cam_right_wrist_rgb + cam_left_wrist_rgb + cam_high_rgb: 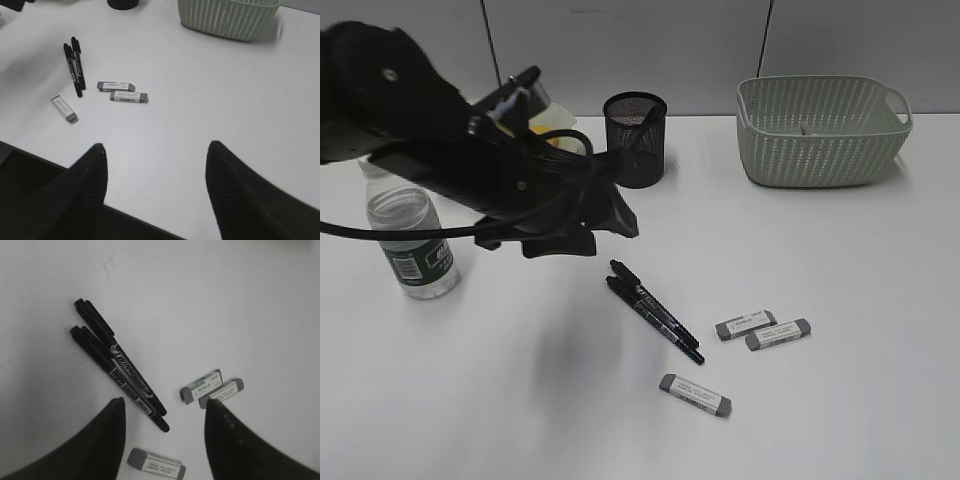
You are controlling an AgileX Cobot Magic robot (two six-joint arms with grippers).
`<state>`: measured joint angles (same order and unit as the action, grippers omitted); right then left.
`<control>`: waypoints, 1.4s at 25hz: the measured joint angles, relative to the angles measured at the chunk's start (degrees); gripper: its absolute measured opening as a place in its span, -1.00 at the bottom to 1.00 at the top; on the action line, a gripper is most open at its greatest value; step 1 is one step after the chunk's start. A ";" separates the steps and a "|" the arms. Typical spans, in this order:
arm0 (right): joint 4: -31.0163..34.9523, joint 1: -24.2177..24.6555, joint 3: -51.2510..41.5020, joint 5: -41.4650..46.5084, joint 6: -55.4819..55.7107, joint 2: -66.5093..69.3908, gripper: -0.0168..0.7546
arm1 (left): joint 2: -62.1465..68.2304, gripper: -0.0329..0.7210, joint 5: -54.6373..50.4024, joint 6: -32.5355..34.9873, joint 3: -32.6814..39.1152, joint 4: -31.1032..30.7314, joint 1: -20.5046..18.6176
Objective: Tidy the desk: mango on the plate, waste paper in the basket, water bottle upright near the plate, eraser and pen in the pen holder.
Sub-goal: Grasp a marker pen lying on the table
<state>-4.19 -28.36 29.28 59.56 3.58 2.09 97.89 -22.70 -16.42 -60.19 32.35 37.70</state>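
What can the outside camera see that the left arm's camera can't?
Only the exterior view shows the water bottle standing upright, the black pen holder and the green basket. Only the left wrist view shows the left hand from close up, open, with its fingers hanging over the table. Both show the two black pens lying side by side and the three erasers near them.

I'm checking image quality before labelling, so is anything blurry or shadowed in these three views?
Exterior view: the left arm is close and soft, casting a faint shadow on the table. Left wrist view: the pens are sharp, the hand is dark. Right wrist view: evenly lit, the basket casts a soft shadow.
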 joint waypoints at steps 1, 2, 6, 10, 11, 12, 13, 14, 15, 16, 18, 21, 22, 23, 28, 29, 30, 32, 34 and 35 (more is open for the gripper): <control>0.00 0.00 0.00 0.00 0.00 0.00 0.32 | 2.30 0.10 0.06 -1.51 -1.30 0.00 0.42; 0.00 0.00 0.00 0.00 0.00 0.00 0.32 | 4.16 0.10 0.06 -3.14 -2.54 0.06 0.72; 0.00 0.00 0.00 0.00 0.00 0.00 0.31 | 11.18 0.10 -0.29 -11.14 -5.23 0.06 1.51; 0.00 0.00 0.00 0.00 0.00 0.00 0.31 | 14.83 0.09 -0.48 -19.34 -5.50 -0.35 1.51; 0.00 0.00 0.00 0.00 0.00 0.00 0.31 | 15.38 0.07 -0.48 -21.25 -5.50 -0.35 1.51; 0.00 0.00 0.00 0.00 0.00 0.00 0.31 | 15.86 0.05 -0.42 -23.02 -5.50 -0.40 1.51; 0.00 0.00 0.00 0.00 0.00 0.00 0.31 | 16.28 0.02 -0.07 -24.53 -5.55 -0.40 1.57; 0.00 0.00 0.00 0.00 0.00 0.00 0.31 | 16.63 0.00 0.27 -25.53 -5.54 -0.40 1.69; 0.00 0.00 0.00 0.00 0.00 0.00 0.31 | 16.97 -0.01 0.45 -26.44 -5.71 -0.47 1.75; -0.06 0.00 0.00 0.00 0.00 0.00 0.31 | 17.34 -0.02 0.53 -27.10 -6.22 -0.54 1.88; -0.06 0.00 0.00 0.00 0.00 0.00 0.31 | 18.32 -0.03 0.32 -27.71 -7.44 -0.54 1.92; -0.06 0.00 0.00 0.00 0.05 0.00 0.31 | 20.09 -0.04 -0.55 -28.01 -9.81 -0.84 1.98; -0.06 0.00 0.00 0.00 0.05 0.00 0.31 | 20.62 -0.05 -1.08 -28.09 -10.37 -1.20 2.04; -0.06 0.00 0.00 0.00 0.05 0.00 0.31 | 20.97 -0.06 -1.63 -28.42 -10.95 -1.80 2.04; -0.06 0.00 0.00 0.00 0.05 0.00 0.31 | 21.52 -0.15 -5.24 -32.94 -12.29 -8.94 2.08; -0.06 0.00 0.00 0.00 0.05 0.00 0.31 | 21.52 -0.15 -5.30 -33.84 -12.29 -10.53 2.08; -0.06 0.00 0.00 0.00 0.05 0.00 0.31 | 21.52 -0.16 -5.24 -34.48 -12.29 -11.55 2.08; -0.06 0.00 0.00 0.00 0.05 0.00 0.31 | 21.72 -0.16 -4.12 -35.06 -12.29 -12.67 2.08; -0.06 0.00 0.00 0.00 0.05 0.00 0.31 | 22.11 -0.16 -1.83 -35.34 -12.34 -12.79 2.08; -0.06 0.00 0.00 0.00 0.05 0.00 0.31 | 22.32 -0.16 -0.45 -35.34 -12.34 -12.79 2.08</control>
<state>-4.25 -28.36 29.28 59.56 3.63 2.09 120.22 -23.15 -51.76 -72.52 19.56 39.79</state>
